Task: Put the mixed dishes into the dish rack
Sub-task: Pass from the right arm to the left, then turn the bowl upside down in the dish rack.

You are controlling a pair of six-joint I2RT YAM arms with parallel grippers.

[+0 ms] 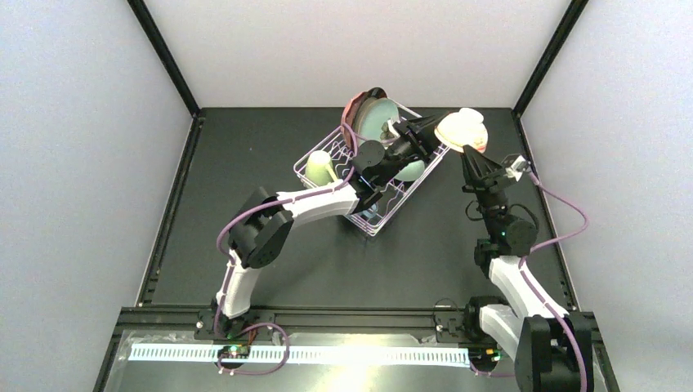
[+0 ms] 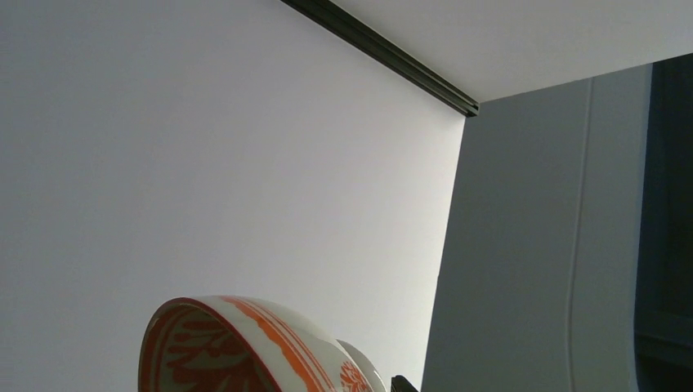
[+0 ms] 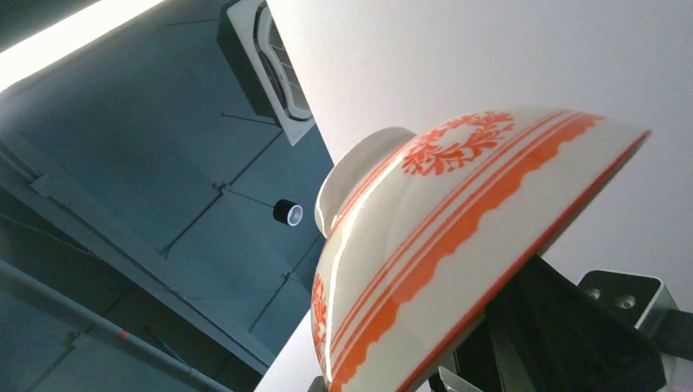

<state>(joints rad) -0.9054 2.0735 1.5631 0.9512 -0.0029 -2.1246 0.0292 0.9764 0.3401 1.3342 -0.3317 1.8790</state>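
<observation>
Inspection at this moment, positions given from the dish rack.

1. Counter (image 1: 245,212): dark and flat. It carries the dish rack (image 1: 369,227), which sits askew toward the far middle.
2. Left arm (image 1: 315,204): stretched across the top of the rack from its near-left side to its far-right corner.
3. Right arm (image 1: 502,237): stands to the right of the rack, forearm raised.
4. Plates (image 1: 372,114): stacked on edge at the far end of the rack.
5. Small orange-patterned bowl (image 1: 462,128): held in the air just outside the rack's far-right corner, not inside it. It is tipped with the foot ring uppermost. The right wrist view shows its outer wall (image 3: 458,237), and the left wrist view looks into its patterned mouth (image 2: 221,343).
6. Cream mug (image 1: 320,167): upright in the left part of the rack.
7. Right claw (image 1: 472,153): on the side of the bowl away from the rack, pinching the bowl at its rim. A dark finger shows against the rim in the right wrist view.
8. Left claw (image 1: 421,131): over the rack's far-right corner, just beside the bowl. Whether it is spread or pressed together cannot be told.

Assessment: the rack lies to the left of the right claw and lower. The bowl is round, so its tilt matters more than any axis. The right arm has custody, and the left claw is near enough for a handover. Open rack space appears in the near half.
</observation>
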